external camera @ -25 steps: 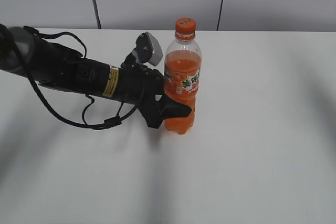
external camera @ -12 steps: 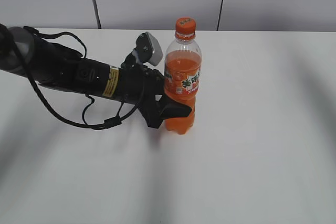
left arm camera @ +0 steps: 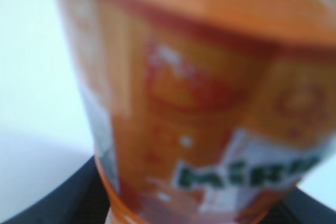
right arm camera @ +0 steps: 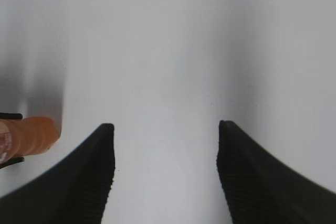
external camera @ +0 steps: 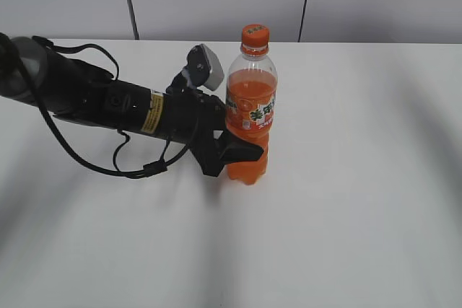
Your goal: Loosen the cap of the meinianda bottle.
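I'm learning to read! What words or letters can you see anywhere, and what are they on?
"MIRI", cut off at the picture's edge: green letters on the meinianda bottle label.
Chinese characters on the label: 美年达.
Yellow sticker on the left arm: too small.
Pale mark on the cap: unreadable.

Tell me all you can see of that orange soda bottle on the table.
The meinianda bottle stands upright on the white table. It is clear plastic, filled with orange drink up to the shoulder, with a ribbed lower body and an orange, green and white label. Its orange cap is on, and nothing touches it. The left gripper clamps the body from the left, below the label. The left wrist view shows the label blurred, very close.
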Motion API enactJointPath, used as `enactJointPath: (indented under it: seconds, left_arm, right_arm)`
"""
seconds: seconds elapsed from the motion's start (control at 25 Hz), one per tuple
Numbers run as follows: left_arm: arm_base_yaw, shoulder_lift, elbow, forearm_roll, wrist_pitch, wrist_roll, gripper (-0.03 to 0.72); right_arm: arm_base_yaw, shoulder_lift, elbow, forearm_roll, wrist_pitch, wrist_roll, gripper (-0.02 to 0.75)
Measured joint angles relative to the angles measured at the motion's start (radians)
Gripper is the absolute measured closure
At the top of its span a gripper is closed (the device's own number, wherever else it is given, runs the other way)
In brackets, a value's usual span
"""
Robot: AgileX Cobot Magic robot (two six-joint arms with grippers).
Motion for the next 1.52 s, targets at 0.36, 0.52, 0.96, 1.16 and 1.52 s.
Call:
enactJointPath:
  seconds: [0.36,0.52,0.96,1.16,1.52]
  left_arm:
    - [0.000,0.000,0.000,0.000,0.000,0.000,0.270]
    - [0.000,0.000,0.000,0.000,0.000,0.000,0.270]
    - [0.000,0.000,0.000,0.000,0.000,0.000,0.270]
    - [0.000,0.000,0.000,0.000,0.000,0.000,0.270]
    - [0.000,0.000,0.000,0.000,0.000,0.000,0.270]
  right_arm:
    - [0.235,0.036,-0.006,-0.056,-0.001,0.006,0.276]
    - [0.335,0.050,-0.006,-0.073,-0.001,0.025,0.276]
    - [0.494,0.059,-0.006,-0.080,0.000,0.110,0.277]
    - [0.522,0.059,-0.006,-0.080,0.000,0.155,0.277]
    - [0.572,0.106,-0.101,-0.061,0.002,0.166,0.277]
